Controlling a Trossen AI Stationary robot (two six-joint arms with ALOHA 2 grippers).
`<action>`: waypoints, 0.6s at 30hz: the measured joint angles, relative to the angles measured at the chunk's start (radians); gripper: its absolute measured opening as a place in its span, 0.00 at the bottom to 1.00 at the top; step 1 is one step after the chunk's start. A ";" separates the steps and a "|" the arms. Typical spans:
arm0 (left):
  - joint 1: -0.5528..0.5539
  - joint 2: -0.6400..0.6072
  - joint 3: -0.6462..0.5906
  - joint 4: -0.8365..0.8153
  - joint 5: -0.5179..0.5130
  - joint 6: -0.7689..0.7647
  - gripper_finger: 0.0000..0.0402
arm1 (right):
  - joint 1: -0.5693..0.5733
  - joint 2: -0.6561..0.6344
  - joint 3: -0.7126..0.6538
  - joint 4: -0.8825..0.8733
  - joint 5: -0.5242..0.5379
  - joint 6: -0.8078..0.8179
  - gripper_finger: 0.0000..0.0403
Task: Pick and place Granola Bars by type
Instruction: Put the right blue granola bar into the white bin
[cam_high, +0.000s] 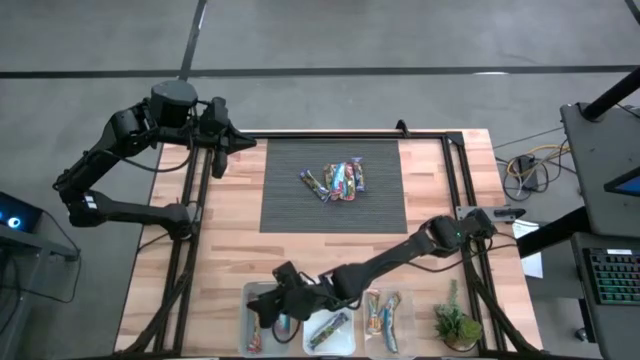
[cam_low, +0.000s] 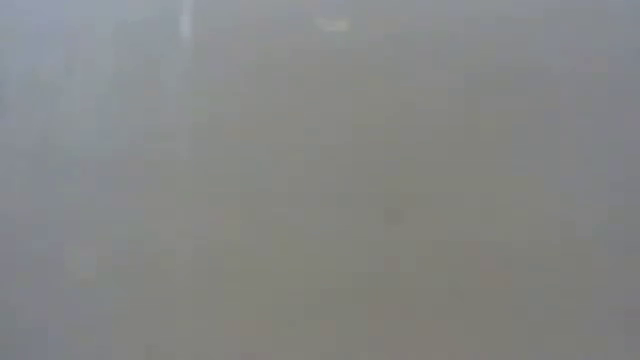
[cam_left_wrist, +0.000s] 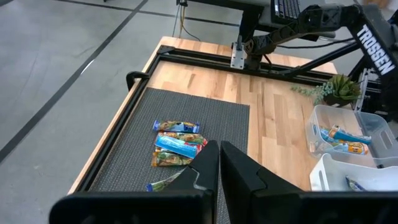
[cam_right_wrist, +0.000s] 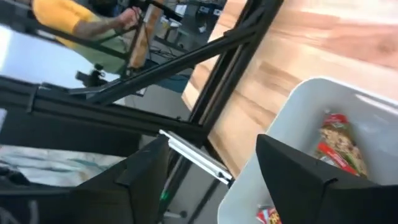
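Arm link (cam_left_wrist: 373, 46): white capitals "TROSSEN", seen in left wrist view.
Bar wrappers (cam_left_wrist: 177, 144): print present, illegible.
Binned bars (cam_right_wrist: 339, 146): wrapper print illegible.
Low view: nothing legible.
High view: no readable text.

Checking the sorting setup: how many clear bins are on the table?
3, in a row along the table's near edge: the left bin under the right claw, the middle bin, and the right bin beside the small plant.
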 joint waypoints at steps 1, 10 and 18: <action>0.000 0.000 0.000 0.000 0.000 0.000 0.00 | 0.000 0.000 0.032 -0.055 -0.001 -0.012 0.55; 0.000 0.000 0.000 0.000 0.000 0.000 0.00 | 0.000 -0.032 0.233 -0.532 -0.002 -0.101 0.41; 0.000 -0.001 0.000 -0.003 0.000 -0.004 0.00 | 0.002 -0.061 0.241 -0.699 -0.006 -0.111 0.40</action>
